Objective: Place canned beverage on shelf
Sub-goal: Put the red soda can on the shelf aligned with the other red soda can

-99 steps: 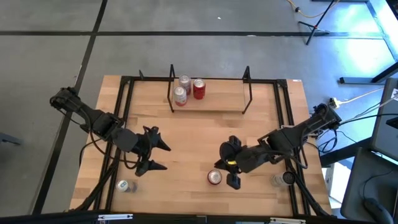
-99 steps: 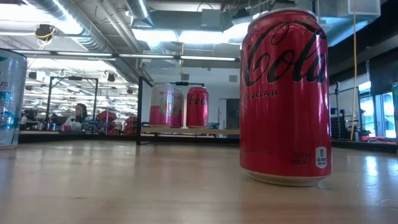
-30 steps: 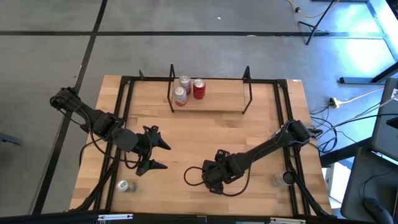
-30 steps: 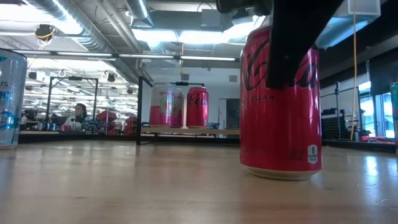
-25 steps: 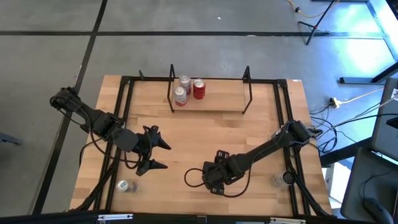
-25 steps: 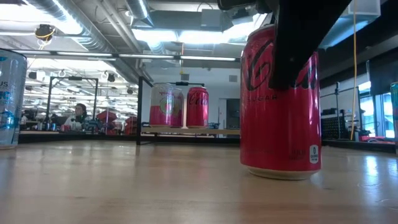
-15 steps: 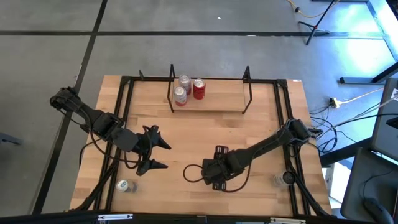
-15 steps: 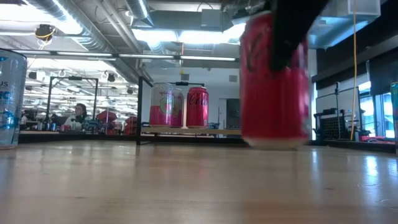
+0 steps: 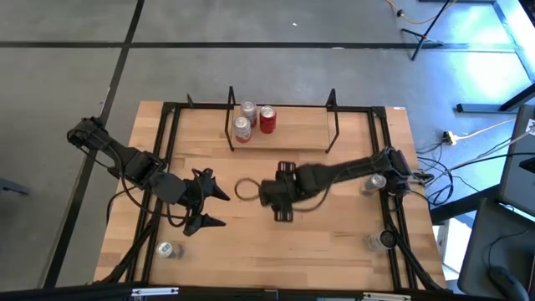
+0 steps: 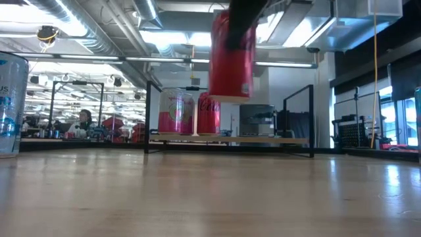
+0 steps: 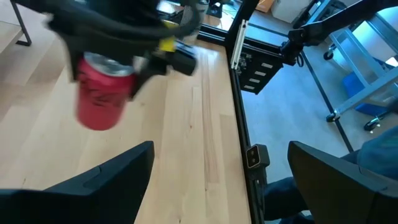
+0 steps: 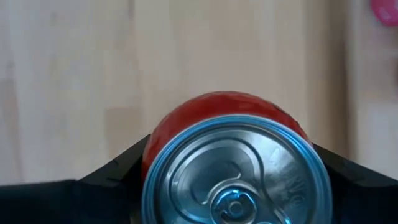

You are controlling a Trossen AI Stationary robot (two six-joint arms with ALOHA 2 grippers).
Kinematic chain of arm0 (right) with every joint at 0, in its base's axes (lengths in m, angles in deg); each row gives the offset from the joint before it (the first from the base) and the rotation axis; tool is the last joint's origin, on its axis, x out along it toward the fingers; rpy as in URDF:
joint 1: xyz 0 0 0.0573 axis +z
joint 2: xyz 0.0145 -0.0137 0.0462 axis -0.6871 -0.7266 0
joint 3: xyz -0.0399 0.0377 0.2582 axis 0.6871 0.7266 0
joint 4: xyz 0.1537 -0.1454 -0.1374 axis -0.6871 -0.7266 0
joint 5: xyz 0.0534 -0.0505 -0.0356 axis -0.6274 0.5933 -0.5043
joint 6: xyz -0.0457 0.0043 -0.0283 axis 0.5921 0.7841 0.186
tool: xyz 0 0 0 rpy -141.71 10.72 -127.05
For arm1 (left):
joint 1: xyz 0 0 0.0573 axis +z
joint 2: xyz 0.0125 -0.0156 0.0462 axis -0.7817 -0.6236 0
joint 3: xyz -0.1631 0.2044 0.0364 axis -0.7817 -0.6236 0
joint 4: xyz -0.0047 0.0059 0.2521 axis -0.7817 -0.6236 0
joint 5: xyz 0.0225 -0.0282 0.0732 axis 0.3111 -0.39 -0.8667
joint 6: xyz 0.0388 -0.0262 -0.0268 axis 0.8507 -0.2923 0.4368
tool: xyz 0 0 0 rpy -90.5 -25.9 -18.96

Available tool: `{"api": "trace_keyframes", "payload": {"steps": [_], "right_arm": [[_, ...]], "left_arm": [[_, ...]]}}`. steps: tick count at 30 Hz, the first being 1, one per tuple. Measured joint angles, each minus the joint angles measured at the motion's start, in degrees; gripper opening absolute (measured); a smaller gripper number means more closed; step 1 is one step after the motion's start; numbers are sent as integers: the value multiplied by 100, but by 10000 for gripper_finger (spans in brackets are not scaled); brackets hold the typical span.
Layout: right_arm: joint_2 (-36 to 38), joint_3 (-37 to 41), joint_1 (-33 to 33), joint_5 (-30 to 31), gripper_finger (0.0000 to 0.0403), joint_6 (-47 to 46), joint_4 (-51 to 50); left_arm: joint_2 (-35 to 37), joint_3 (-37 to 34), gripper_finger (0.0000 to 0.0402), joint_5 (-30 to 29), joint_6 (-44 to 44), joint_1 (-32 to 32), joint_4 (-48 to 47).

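Fingers of the right gripper (image 12: 230, 180) pinch a red can (image 12: 227, 165) from both sides, its silver top facing the wrist; the can hangs upright, clear of the table (image 9: 351, 242), over the table's middle. Toward the far edge stands the shelf (image 9: 292, 138) with three cans (image 9: 252, 119) at its left end. Near the left edge, the left gripper (image 9: 209, 205) waits, fingers spread.

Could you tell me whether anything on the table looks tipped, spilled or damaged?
Nothing stands out. The right pincer holds the red aluminium can upright above the table; three cans stand upright on the light-wood shelf; no spill is visible.
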Motion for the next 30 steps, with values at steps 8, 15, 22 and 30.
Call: {"api": "trace_keyframes", "payload": {"steps": [8, 15, 22, 30], "right_arm": [[1, -33, -703, -3, 276, 763, 181], [1, -35, -1333, -86, 280, 1234, 510], [-26, -41, -1808, -189, 276, 1645, 962], [-178, 99, -2321, -390, 279, 1773, 1559]], "left_arm": [[0, 0, 360, 0, 2, 0, -2], [0, 0, 360, -151, 12, 0, -2], [0, 0, 360, -545, 162, 0, -4], [0, 2, 360, -660, 162, 0, -4]]}}
